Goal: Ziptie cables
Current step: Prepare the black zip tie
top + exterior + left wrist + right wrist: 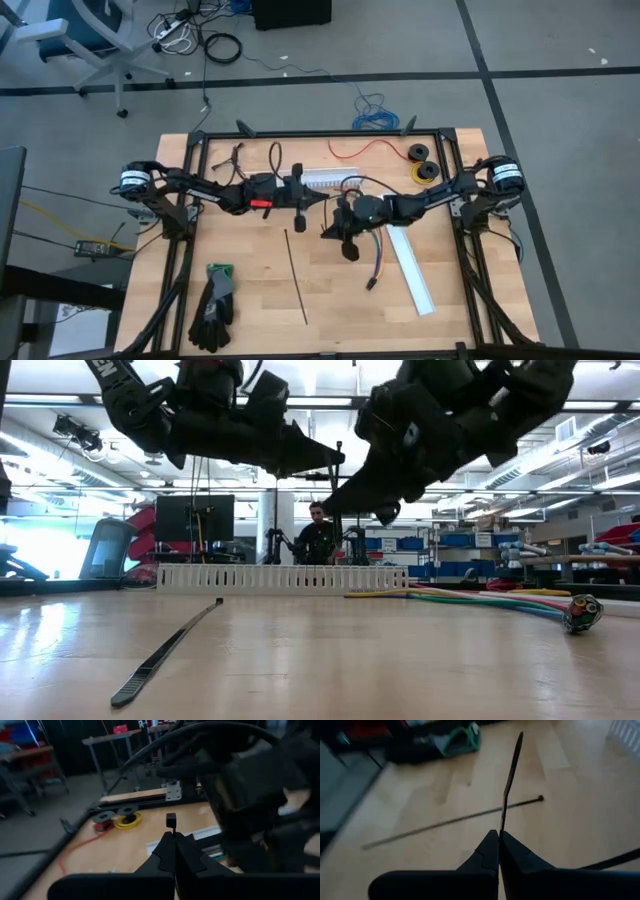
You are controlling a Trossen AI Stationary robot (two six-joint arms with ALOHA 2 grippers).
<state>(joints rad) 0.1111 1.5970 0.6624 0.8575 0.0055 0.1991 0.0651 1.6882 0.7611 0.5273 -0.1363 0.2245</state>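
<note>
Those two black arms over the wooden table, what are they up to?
They are getting ready to tie up a bundle of coloured cables, which lies loose on the table, not yet tied. The right claw is shut on a thin black zip tie, held up in the air. The left claw is shut too, pinching the small head end of a tie. Another black tie lies flat on the wood, untouched.
</note>
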